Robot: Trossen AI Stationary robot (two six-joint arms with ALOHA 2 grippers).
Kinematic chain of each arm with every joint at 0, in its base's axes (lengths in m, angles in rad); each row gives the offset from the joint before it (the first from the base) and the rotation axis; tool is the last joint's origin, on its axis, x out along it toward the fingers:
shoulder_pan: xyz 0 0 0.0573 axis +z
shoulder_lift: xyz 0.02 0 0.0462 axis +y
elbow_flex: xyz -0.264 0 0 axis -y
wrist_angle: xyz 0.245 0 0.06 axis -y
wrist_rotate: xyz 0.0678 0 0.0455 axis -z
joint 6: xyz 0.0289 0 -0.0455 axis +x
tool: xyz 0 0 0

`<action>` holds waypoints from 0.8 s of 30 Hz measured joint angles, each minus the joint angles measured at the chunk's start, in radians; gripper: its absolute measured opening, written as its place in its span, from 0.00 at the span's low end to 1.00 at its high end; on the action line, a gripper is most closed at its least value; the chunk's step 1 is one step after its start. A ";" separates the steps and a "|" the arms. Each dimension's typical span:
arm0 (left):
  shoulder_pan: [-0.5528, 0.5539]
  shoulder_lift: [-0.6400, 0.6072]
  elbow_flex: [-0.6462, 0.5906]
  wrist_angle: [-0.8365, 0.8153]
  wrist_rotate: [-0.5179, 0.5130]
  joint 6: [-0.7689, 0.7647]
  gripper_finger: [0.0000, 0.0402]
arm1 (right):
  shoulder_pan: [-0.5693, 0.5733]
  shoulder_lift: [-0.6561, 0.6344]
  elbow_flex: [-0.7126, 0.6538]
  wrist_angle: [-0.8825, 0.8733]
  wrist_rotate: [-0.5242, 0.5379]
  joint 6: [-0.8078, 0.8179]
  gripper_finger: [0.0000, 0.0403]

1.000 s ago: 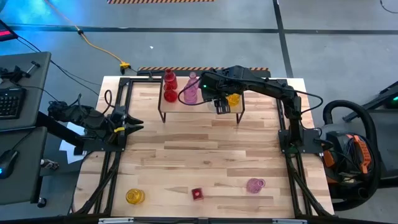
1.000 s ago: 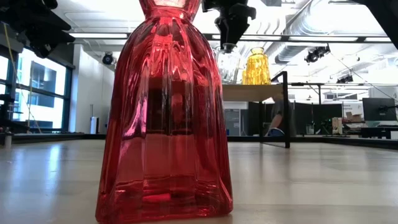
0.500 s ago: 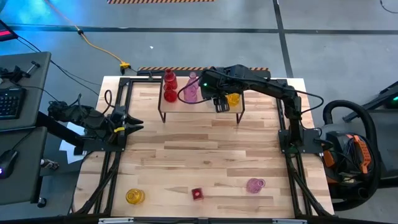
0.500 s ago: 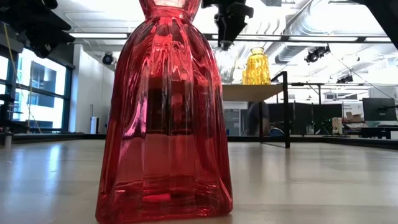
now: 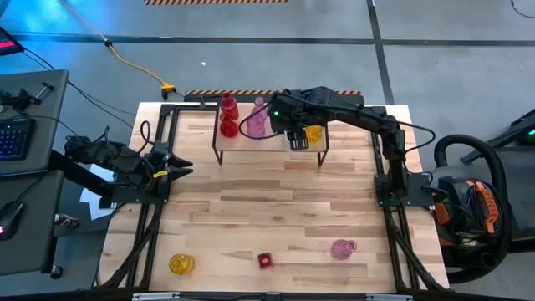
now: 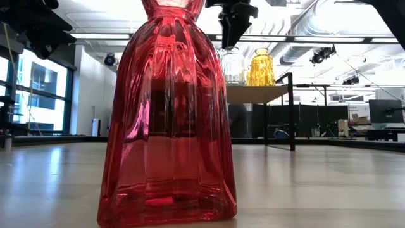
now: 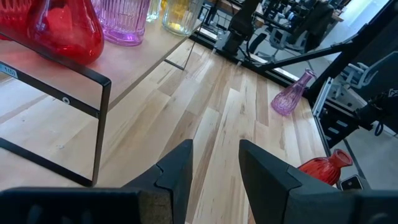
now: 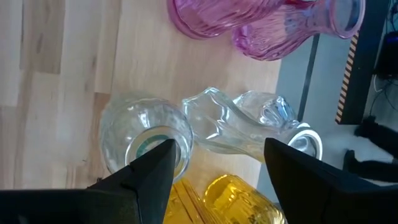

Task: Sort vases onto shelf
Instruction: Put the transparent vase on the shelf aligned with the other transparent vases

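Note:
The shelf (image 5: 269, 144) stands at the table's far side. On it stand red vases (image 5: 227, 118), pink vases (image 5: 255, 124), a yellow vase (image 5: 313, 132) and two clear vases (image 8: 147, 132) (image 8: 239, 123). My right gripper (image 5: 297, 139) hangs open just above the clear ones, its fingers (image 8: 140, 180) over the nearer one's mouth, touching nothing. In the low view it (image 6: 235, 28) sits above a clear vase (image 6: 233, 65). My left gripper (image 5: 173, 165) waits open at the table's left edge. A yellow (image 5: 180, 264), a red (image 5: 265, 261) and a pink vase (image 5: 343, 248) stand near the front edge.
The low view is filled by the red vase (image 6: 168, 120) standing close before the camera. The shelf's black legs (image 7: 99, 127) drop to the tabletop. Bare wood (image 5: 267, 205) lies between the shelf and the front vases. Black frame rails (image 5: 155, 209) run along both sides.

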 joint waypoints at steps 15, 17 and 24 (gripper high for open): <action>0.000 0.000 0.000 0.000 0.000 0.000 0.30 | -0.002 0.000 0.022 -0.037 -0.010 0.029 0.59; 0.000 0.000 0.000 0.000 0.000 0.000 0.30 | -0.002 0.002 0.011 -0.033 -0.016 0.030 0.59; 0.000 0.000 0.000 0.000 0.000 0.000 0.30 | 0.004 0.001 0.010 -0.028 -0.016 0.018 0.59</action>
